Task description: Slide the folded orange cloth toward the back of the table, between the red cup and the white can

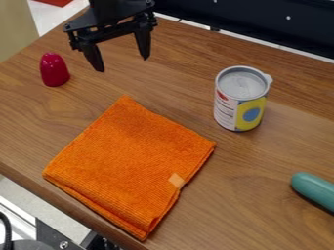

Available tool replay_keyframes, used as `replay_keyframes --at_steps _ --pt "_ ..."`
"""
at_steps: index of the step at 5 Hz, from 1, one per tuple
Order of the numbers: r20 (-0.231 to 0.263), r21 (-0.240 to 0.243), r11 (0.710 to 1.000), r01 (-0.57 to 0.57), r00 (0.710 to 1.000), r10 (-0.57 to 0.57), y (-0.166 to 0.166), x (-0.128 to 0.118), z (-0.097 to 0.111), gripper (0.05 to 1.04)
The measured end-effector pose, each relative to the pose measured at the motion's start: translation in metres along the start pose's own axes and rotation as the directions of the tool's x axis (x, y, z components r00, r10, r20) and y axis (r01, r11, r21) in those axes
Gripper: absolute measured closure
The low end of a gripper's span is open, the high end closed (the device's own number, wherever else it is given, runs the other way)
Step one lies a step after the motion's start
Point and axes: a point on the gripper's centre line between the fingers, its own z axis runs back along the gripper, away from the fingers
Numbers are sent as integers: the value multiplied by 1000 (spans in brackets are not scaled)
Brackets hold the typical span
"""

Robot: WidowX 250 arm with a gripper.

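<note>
The black gripper (122,65) hangs over the upper left part of the wooden table, its two fingers spread apart with nothing between them. Just left of and a little below it stands a dark pink rounded object (54,70). A folded orange cloth (130,163) lies flat below the gripper, one corner pointing up toward it and a small pale tag near its right edge. To the right stands an upright can (240,100) with a grey lid and a white, yellow and blue label.
A teal rounded object (314,189) lies at the table's right edge. Behind the wooden table (176,58) runs a dark panel (261,19). Metal and black equipment (49,234) sits beyond the table's lower left edge.
</note>
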Motion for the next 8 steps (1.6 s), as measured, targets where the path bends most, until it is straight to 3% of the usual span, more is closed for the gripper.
replay_keyframes --at_steps 3,5,6,7,8 --pt "-105 39 999 36 994 -31 13 -18 -4 85" --pt "-98 64 994 90 992 -84 27 -64 -6 129" --pt "-92 57 993 107 991 -101 31 -83 -12 394" --pt "-100 55 991 122 988 -116 28 -88 -13 691" --pt "-93 54 991 119 989 -114 24 -89 -19 918"
